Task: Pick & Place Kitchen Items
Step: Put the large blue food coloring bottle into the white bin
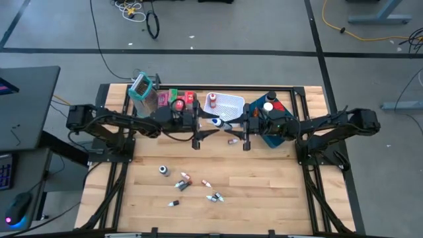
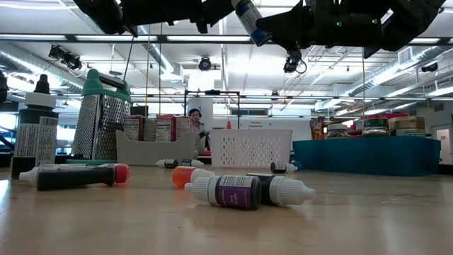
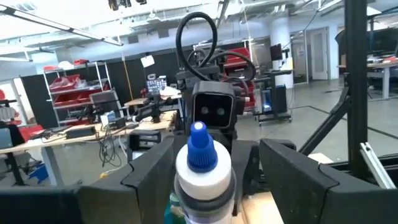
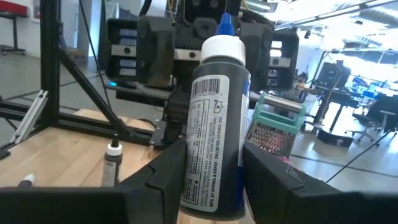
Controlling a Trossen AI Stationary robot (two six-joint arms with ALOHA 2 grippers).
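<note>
Both arms meet mid-air over the back half of the table (image 1: 264,198), w/ one blue-tipped bottle (image 1: 218,122) between them. Left gripper (image 3: 214,180) has its fingers on either side of the bottle's white cap end, still open, blue tip pointing toward the left gripper. Right gripper (image 4: 211,168) pinches a dark-labelled bottle w/ white cap and blue tip between its fingers, barcode side facing the cam. So only the right looks closed on the bottle, held high above the tabletop; in the low view it shows tilted near the top edge (image 2: 249,14).

Along the back edge, left to right: teal-handled grater (image 1: 141,86), clear bin (image 1: 149,104) w/ red and green cartons (image 1: 182,99), white mesh basket (image 1: 223,104), blue tray (image 1: 271,135) w/ lidded jars (image 1: 271,106), partly hidden under the right arm. One small bottle (image 1: 232,140) lies on the table below the grippers.

Near the front, well apart from the arms: loose scatter of small bottles and tubes (image 1: 188,185). Low view shows them lying on their sides – a purple-label bottle (image 2: 226,191) touching a dark one w/ white cap (image 2: 283,190), an orange-capped tube (image 2: 78,176) off to one side.
</note>
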